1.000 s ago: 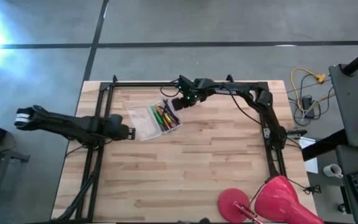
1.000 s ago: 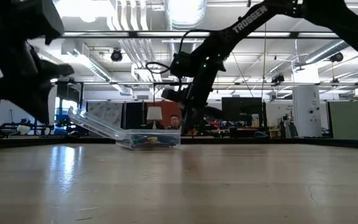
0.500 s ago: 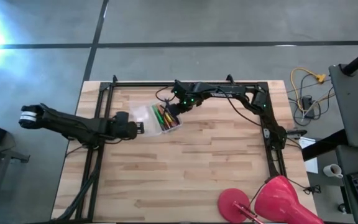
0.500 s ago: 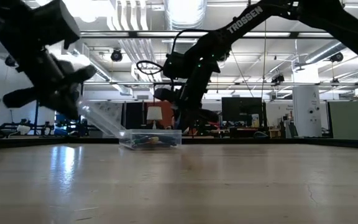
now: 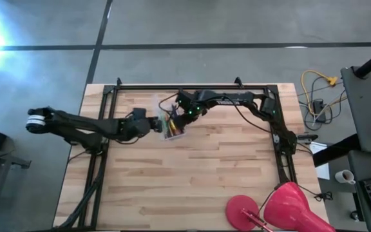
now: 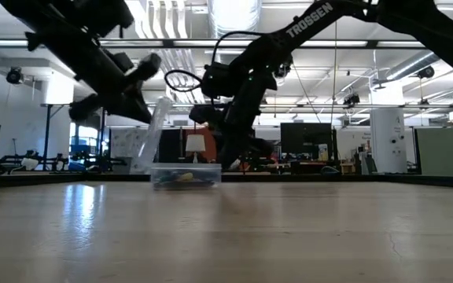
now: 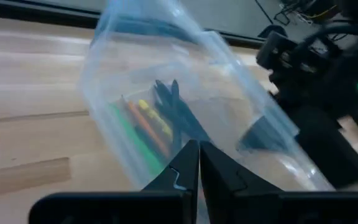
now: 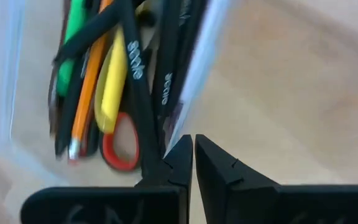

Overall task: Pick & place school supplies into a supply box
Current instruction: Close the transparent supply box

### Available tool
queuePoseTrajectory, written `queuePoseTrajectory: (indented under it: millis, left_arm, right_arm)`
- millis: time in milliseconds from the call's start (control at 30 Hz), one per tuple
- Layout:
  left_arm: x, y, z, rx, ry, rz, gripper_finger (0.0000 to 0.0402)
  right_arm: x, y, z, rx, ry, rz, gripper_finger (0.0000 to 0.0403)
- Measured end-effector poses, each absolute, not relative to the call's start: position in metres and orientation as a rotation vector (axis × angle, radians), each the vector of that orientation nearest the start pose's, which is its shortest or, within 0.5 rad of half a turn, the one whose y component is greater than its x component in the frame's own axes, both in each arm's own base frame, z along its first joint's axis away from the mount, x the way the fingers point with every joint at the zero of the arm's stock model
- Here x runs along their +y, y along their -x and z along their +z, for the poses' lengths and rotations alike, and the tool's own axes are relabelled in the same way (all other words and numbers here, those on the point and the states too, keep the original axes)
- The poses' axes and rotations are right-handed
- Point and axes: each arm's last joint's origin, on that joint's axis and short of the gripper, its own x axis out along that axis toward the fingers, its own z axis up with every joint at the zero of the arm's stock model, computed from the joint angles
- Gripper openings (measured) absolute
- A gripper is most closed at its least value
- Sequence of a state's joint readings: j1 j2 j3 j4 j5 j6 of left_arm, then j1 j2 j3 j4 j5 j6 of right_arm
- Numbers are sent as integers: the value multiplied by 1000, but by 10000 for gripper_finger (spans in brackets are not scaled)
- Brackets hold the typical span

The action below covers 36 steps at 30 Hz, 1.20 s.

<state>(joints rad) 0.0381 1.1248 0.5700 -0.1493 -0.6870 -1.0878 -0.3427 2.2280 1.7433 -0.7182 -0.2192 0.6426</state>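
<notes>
The small transparent plastic supply box holds coloured pens, pencils and red-handled scissors. Its lid stands near upright against the left gripper, fingers together. Right gripper, likewise pinched together, seems to touch the box's far wall.

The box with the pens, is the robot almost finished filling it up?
Nearly. The pens and pencils and the red-handled scissors already lie inside the clear supply box. Right now the left gripper is tipping the lid up, about upright, while the right gripper sits at the box's other side. Left to do: bring the lid down shut.
</notes>
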Motion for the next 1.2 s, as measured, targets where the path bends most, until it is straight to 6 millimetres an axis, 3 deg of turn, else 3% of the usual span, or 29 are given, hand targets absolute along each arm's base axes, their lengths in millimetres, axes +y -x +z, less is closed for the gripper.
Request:
queuePoseTrajectory:
  millis: [233,367,567,800,900,1033,1200]
  left_arm:
    - [27,-238,193,288,768,956,0]
    - [27,-246,188,331,762,950,0]
    - [27,-249,184,345,760,950,0]
    - [29,-267,172,349,737,876,0]
    - [33,-280,154,381,750,816,0]
    - [34,-291,136,431,771,779,0]
    - [26,-294,134,498,804,689,0]
  right_arm:
    - [-119,-444,164,1129,-868,-412,13]
    - [-103,-442,176,1152,-800,-368,13]
    - [-85,-419,197,1262,-513,-420,13]
    - [-81,-388,234,1123,-480,-387,13]
    - [-88,-380,230,1059,-596,-364,13]
    - [-101,-372,207,1016,-790,-488,13]
    - [-121,-374,190,917,-914,-588,13]
